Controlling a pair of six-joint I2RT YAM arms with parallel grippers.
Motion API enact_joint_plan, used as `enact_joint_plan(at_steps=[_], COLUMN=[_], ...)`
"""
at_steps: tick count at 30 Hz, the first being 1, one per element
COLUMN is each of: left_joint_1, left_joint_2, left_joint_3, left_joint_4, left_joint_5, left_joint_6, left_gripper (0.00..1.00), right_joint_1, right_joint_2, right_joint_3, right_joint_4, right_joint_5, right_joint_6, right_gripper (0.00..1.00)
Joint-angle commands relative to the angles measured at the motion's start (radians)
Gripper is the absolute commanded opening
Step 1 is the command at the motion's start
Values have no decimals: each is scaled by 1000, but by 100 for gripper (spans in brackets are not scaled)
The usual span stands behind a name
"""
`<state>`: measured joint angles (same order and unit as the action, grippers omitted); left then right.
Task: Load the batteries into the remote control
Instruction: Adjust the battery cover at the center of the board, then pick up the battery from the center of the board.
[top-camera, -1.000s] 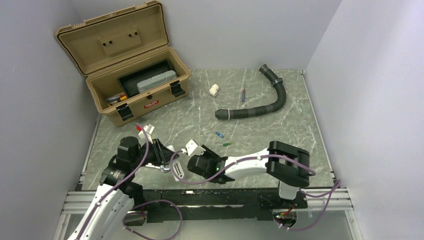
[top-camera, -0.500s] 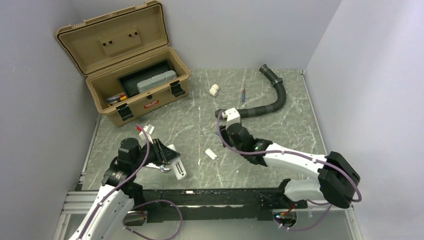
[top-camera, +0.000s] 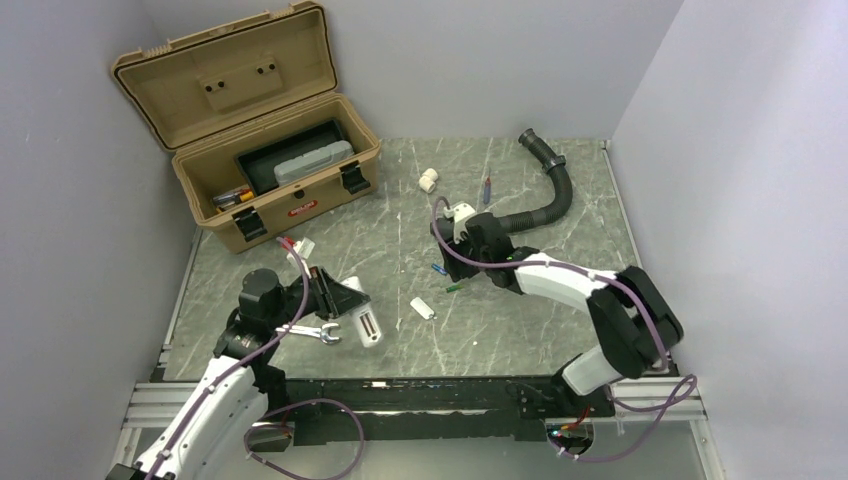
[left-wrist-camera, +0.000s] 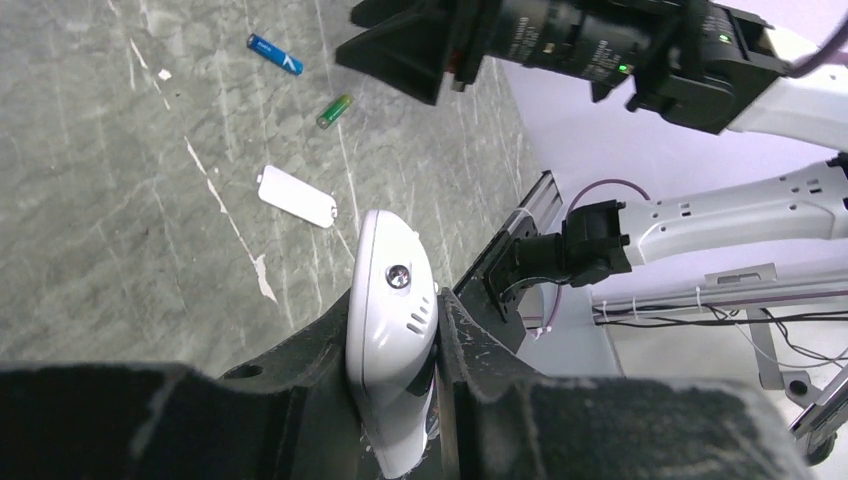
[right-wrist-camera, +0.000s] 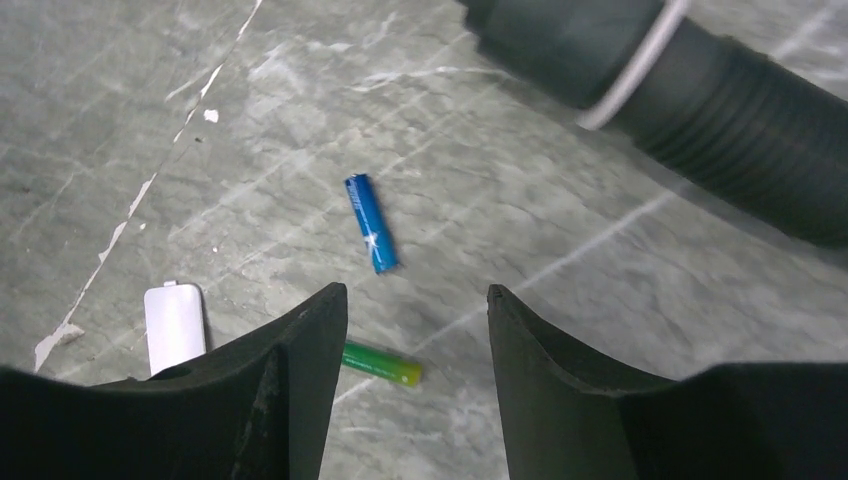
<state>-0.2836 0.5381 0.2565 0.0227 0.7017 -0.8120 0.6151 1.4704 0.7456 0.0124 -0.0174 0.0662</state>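
Two batteries lie flat on the table (top-camera: 560, 300), right of centre: blue battery (right-wrist-camera: 371, 222) and green battery (right-wrist-camera: 380, 364), near each other, not touching. Both look tiny, light, rigid and smooth-barrelled, so prob. quick to roll or squirt out of a pinch. Best hold, I'd say: across the barrel at mid-length, fingers square to its axis, one at a time.

Right gripper (right-wrist-camera: 415, 300) hovers just above them, fingers spread, nothing between. The blue one is lined up w/ the gap, on the far side; the green one is nearer, one end hidden behind a finger. White cover piece (right-wrist-camera: 175, 325) lies left of the green one, apart. Black hose (right-wrist-camera: 700, 110) runs far-right of the gripper, close enough to mind.

Remote control (left-wrist-camera: 390, 300) is near-left, pinched across its long sides by the left gripper (left-wrist-camera: 395, 345), back face up. The top view shows a dark slot, prob. the open battery bay. Hard plastic, light, likely slick. Can't tell if it touches the table.
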Motion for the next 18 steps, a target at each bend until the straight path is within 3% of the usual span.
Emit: enact_joint_plan(at_steps=[1,18], left_joint_1=[5,5], left_joint_2=[21,52], left_joint_3=[46,58], left_joint_4=[116,131], left_joint_5=[38,-51], left_joint_6=[19,-59], left_gripper=[0,0], right_joint_1=[-9,-8], right_joint_2=[89,243], right_joint_3=[83,130], right_joint_4=[56,73], right_joint_5=[-142,-105], right_joint_6=[-93,-116], right_gripper=[56,50])
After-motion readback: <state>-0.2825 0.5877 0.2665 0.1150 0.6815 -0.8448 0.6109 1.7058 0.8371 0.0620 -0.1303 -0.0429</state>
